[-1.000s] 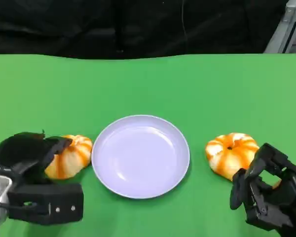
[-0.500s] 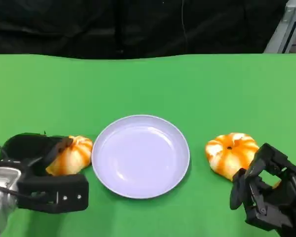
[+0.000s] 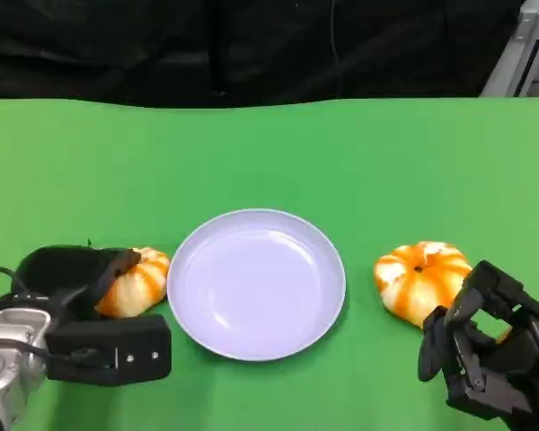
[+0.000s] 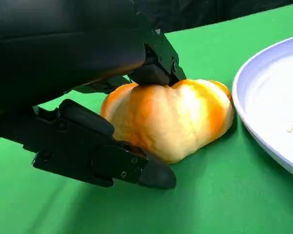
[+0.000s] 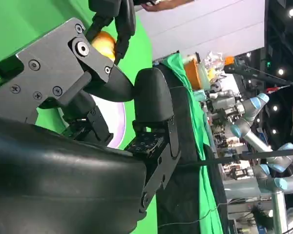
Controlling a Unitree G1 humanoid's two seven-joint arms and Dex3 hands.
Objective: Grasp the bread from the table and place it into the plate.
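An orange-and-white pumpkin-shaped bread lies on the green table just left of the pale lavender plate. My left hand wraps it from the left. In the left wrist view its fingers press on top of the bread and the thumb lies against its near side, with the plate rim close by. A second bread sits right of the plate. My right hand hovers just in front of it, fingers closed and holding nothing.
The green cloth runs back to a black curtain. A metal frame stands at the far right corner. The right wrist view shows my right hand, a bit of bread and the plate beyond it.
My left hand has slid to the right and closed further round the left bread, covering more of it. The right hand, plate and right bread have not moved.
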